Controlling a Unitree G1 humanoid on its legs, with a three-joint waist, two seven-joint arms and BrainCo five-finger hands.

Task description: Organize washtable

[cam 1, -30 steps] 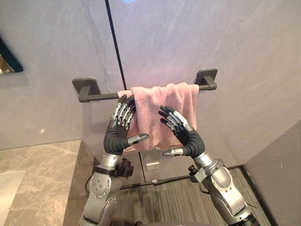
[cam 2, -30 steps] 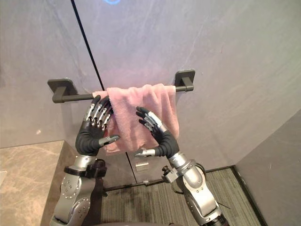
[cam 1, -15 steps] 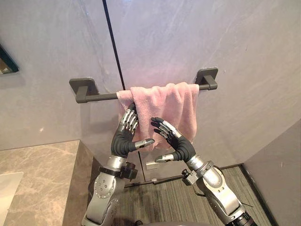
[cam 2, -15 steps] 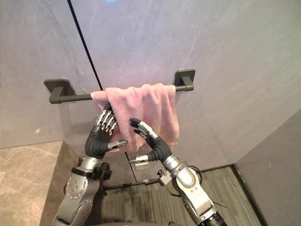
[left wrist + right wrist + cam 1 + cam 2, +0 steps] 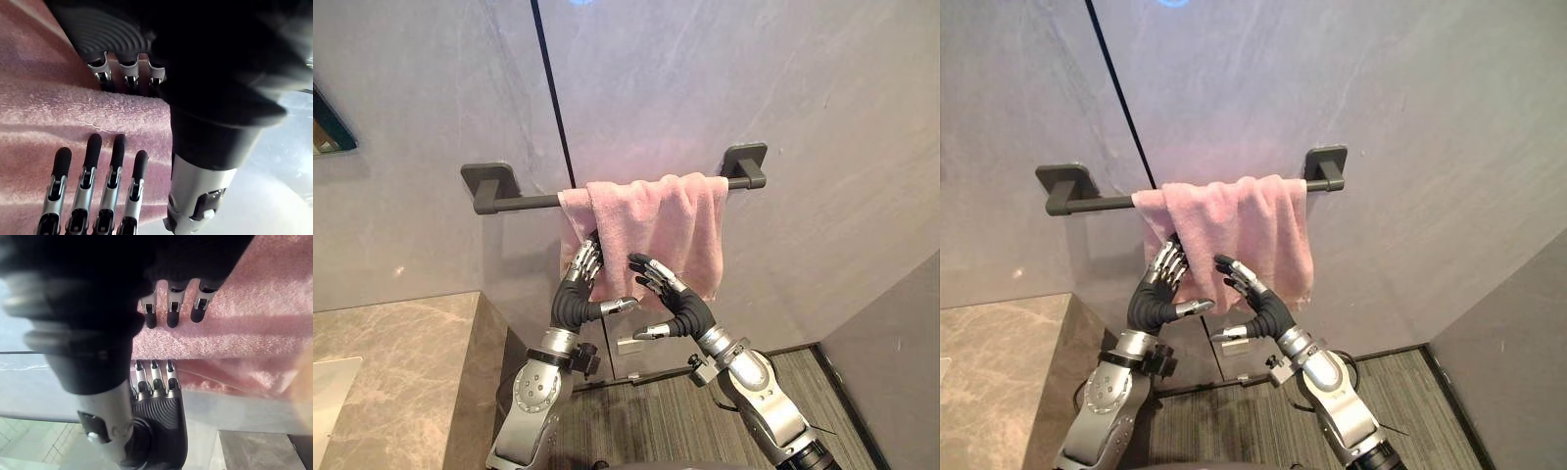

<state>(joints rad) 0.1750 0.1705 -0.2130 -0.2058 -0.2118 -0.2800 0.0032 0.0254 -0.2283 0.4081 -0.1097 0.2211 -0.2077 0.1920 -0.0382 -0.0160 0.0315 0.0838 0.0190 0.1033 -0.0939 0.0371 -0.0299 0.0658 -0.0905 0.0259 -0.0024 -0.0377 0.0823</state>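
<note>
1. Left eye view: a pink towel hangs over a dark bar on the grey wall. It is bunched toward the bar's right end, its folds uneven and its lower hem crooked.
2. Left hand is raised at the towel's lower left edge. Its fingers are straight and close together, pointing up along the cloth, with the thumb held out to the side; nothing is pinched.
3. Right hand is up in front of the towel's lower middle, fingers straight and slightly fanned, thumb apart below them. It clamps nothing either.
4. Both wrist views show straight dark fingertips laid against the towel; I cannot tell how firmly they press.
5. As I judge it, the towel is light, soft and limp, terry cloth with no shape of its own. It is not fragile, but it should slide easily on the smooth bar. A tug on 1 side alone could drag it off or bunch it more.
6. The best hold, I think, is at the 2 lower corners or the side edges, each pinched between thumb and fingers and drawn apart evenly. Flat strokes down the front should smooth the folds.
7. A marble counter lies low on the left, well apart from the towel.
</note>
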